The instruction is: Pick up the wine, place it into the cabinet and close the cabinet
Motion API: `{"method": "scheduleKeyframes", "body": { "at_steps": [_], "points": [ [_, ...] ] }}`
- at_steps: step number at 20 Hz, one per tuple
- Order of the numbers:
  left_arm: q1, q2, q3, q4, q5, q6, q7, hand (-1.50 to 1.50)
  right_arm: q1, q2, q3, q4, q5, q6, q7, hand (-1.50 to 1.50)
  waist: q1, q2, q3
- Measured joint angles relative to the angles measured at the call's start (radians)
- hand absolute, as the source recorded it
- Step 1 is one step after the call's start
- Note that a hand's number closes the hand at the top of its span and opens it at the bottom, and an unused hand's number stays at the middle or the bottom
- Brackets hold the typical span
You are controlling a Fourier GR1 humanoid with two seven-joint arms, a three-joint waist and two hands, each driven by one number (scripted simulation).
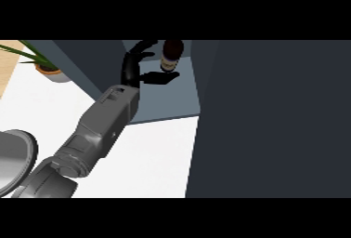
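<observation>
The wine bottle [171, 52], dark with a tan label, stands inside the open cabinet [165, 100] near the top of the head view. My left hand [132, 69] reaches into the cabinet just left of the bottle. Its fingers [140, 46] arch in a wide curve toward the bottle's upper part, while the thumb [163, 77] points right and meets the bottle's lower end. The bottle sits at the fingertips, not inside the curl. My right hand does not show.
A large dark cabinet door [274, 121] fills the right half of the view. A potted plant [48, 69] stands at the far left on the white counter [158, 158]. Part of a grey round pan [14, 158] shows at the left edge.
</observation>
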Motion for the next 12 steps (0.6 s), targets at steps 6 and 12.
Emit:
{"method": "scheduleKeyframes", "body": {
  "at_steps": [6, 12],
  "points": [
    [-0.025, 0.006, 0.008, 0.028, -0.004, 0.034, -0.008, -1.5, 0.005, -0.004, -0.002, 0.0, -0.002, 0.018, -0.014, -1.5, -0.004, 0.003, -0.001],
    [-0.043, 0.012, 0.035, 0.004, 0.016, -0.064, -0.038, 1.5, 0.012, 0.002, -0.004, 0.0, -0.003, 0.023, -0.025, -1.5, 0.001, 0.001, -0.001]
  ]
}}
